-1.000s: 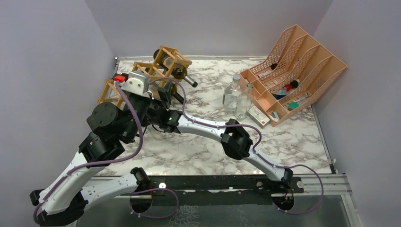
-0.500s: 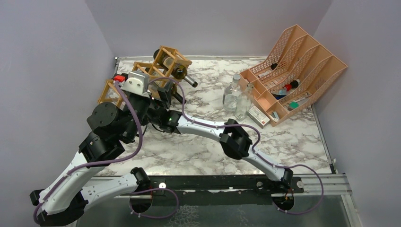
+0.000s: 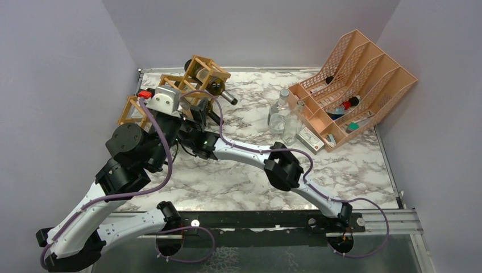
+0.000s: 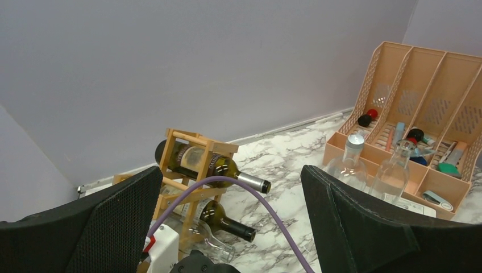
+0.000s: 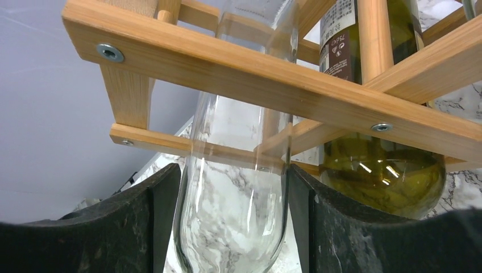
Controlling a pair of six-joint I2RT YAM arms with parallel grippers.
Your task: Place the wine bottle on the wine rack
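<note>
Wine bottle (image 5: 236, 216): clear glass, lying neck-out in a lower cell of the wine rack (image 5: 256, 74), its body passing under the front wooden bar.
Neighbour: a green bottle (image 5: 386, 176) fills the cell just beside it. Another green bottle (image 4: 210, 165) lies in the top cell.
Right gripper (image 5: 233, 170): jaws partly apart, one finger on each side of the clear bottle's body. The pads sit right at the glass, but this close view does not show whether they press on it or stand just off it.
Left gripper (image 4: 232, 170): spread wide with nothing between the fingers, raised above the rack and pointing roughly level toward the back wall.
Just changed: over the last second the right arm's forearm and elbow have edged a little toward the rack. The rack, its bottles and the left arm sit as they did.
Meaning for the task: the bottle looks pushed home into its cell, so the placing seems nearly done. What likely remains is a clean let-go and a straight pull back without dragging the bottle out.
Risk: the front bar is close above the fingers.
</note>
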